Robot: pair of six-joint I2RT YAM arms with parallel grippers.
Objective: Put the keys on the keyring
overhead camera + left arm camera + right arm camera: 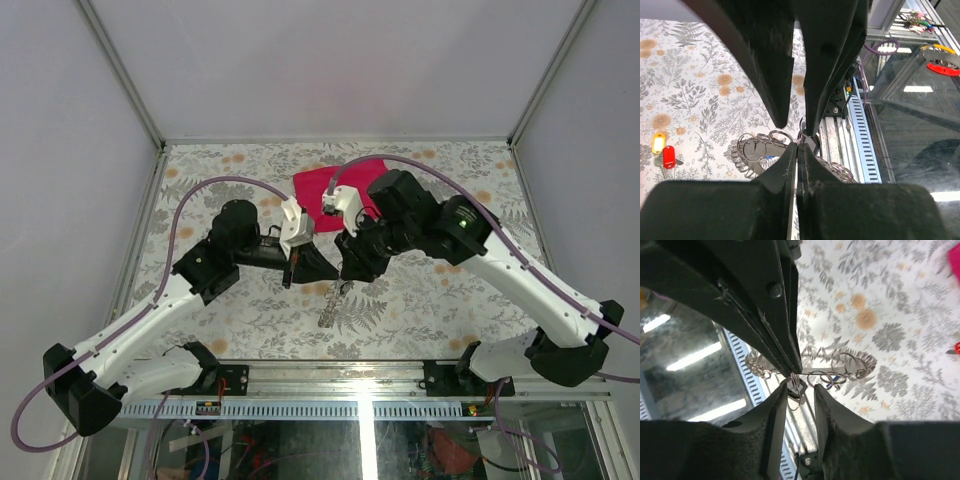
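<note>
The left gripper's (797,152) fingers are clenched on what looks like a thin loop of the keyring (333,300), which is held up over the middle of the counter. The right gripper's (802,390) fingers stand parted beside it, grasping nothing visible. On so narrow a pinch the ring could twist or slip free, and the tagged keys (664,152) lie well apart. The fingertips hide the contact itself, and the coils hang clear of the counter.

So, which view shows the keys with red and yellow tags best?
Left wrist: the tagged keys lie in plain sight at its left edge. The right wrist view catches only a red speck at its right edge; the top view shows none of them.
</note>
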